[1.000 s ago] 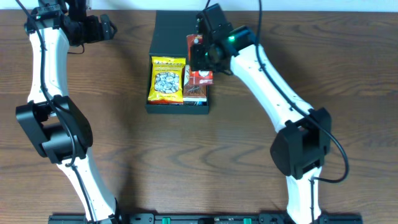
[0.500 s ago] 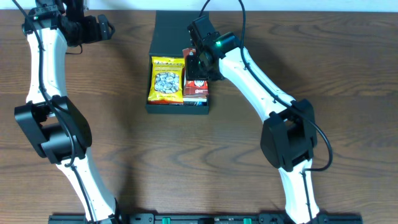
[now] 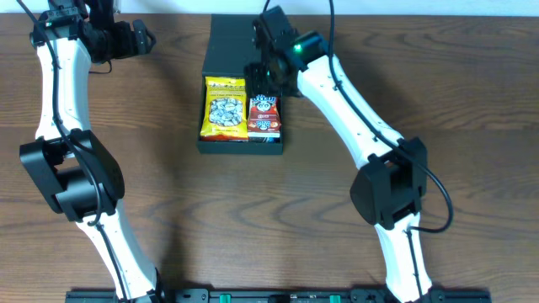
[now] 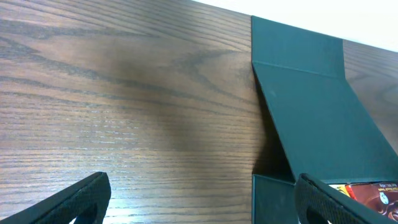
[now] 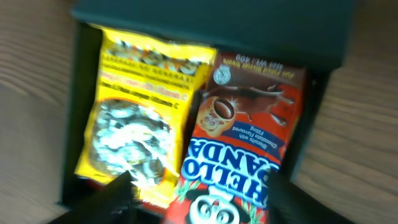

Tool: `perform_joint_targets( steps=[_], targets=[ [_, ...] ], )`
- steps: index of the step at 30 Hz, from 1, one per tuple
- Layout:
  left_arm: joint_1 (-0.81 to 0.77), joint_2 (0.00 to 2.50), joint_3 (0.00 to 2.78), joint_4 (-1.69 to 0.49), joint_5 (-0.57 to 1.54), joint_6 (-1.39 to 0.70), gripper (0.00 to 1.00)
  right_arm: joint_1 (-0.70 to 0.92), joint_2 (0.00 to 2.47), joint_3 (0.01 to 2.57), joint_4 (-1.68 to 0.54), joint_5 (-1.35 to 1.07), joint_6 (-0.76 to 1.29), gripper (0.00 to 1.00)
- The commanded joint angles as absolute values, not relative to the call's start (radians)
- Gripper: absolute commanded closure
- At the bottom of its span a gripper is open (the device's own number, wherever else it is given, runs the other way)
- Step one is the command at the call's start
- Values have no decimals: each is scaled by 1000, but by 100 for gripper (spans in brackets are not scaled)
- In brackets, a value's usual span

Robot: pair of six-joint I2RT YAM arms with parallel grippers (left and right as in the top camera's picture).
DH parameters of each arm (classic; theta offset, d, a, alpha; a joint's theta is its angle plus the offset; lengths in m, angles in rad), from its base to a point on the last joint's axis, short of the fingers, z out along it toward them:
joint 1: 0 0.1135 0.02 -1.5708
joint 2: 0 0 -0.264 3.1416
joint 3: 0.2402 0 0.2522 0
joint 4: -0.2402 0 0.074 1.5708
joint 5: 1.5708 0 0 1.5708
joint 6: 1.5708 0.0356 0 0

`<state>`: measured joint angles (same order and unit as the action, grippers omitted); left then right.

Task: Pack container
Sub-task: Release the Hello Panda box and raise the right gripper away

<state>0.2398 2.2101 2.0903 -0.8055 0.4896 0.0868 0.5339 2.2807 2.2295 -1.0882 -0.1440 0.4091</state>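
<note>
The container (image 3: 240, 147) is a dark box standing at the table's back centre, its flap lid (image 3: 229, 42) laid open behind it. Inside lie a yellow snack packet (image 3: 223, 108) on the left and a red Hello Panda packet (image 3: 264, 115) on the right, both flat. My right gripper (image 3: 264, 77) hovers over the box's back edge with its jaws open. In the right wrist view its fingers (image 5: 118, 196) straddle the red packet (image 5: 249, 137) without touching it, beside the yellow one (image 5: 140, 121). My left gripper (image 3: 148, 38) stands open over bare wood, left of the lid (image 4: 305, 93).
Brown wooden tabletop (image 3: 168, 185) surrounds the box on all sides. The white right arm (image 3: 362, 118) slants across the table from the front right toward the box. The left arm (image 3: 59, 101) runs along the left side.
The red packet, held tilted over the box a second ago, now lies flat in its right half. My right gripper has spread its jaws and drawn back toward the lid. The left arm is still.
</note>
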Motion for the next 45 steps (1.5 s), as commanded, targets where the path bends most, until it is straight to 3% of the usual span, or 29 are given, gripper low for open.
perform_joint_targets(
  steps=[1,2,5,18,35,45],
  targets=[
    [242,2195,2109,-812,482,109,5,529,2278,2308,-1139,-105,344,64],
    [242,2195,2109,-813,482,109,5,529,2278,2320,-1162,-105,330,76],
    [242,2196,2109,-813,483,109,5,532,2278,2314,-1216,-125,296,99],
    [211,2199,2109,-812,467,109,5,534,2278,2006,-1114,-230,245,98],
    [163,2203,2109,-838,467,109,5,476,2220,2258,-1136,-149,162,99],
    [119,2302,2103,-884,491,36,5,258,2280,2219,-1034,-310,186,99]
  ],
)
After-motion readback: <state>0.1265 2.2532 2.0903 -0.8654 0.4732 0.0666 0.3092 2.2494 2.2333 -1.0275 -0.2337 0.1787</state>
